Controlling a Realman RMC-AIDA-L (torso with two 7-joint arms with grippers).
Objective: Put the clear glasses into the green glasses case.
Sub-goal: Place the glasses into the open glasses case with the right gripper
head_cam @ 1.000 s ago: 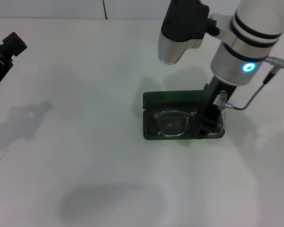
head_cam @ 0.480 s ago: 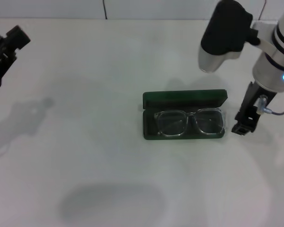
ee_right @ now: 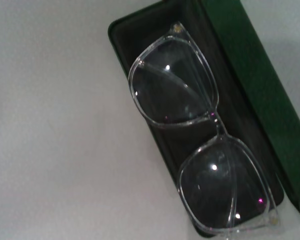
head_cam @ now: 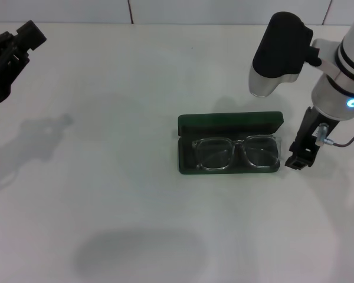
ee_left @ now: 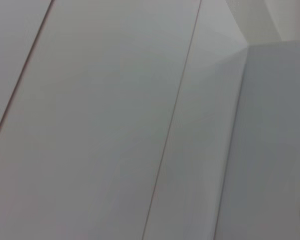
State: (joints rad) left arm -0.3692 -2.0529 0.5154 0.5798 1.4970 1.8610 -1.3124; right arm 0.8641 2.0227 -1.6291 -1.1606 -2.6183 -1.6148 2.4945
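The right gripper (head_cam: 300, 159) hangs just beside the right end of the green glasses case (head_cam: 229, 124), holding nothing; I cannot tell how far its jaws are apart. The clear glasses (head_cam: 236, 152) lie partly inside the open case, their right end sticking out over its rim. The putting-in step does not look done yet. Next, the arm can ease the right end of the glasses in. The left gripper (head_cam: 12, 53) waits far off.

White table (head_cam: 124, 194), perhaps tiled wall (head_cam: 76, 10) behind.
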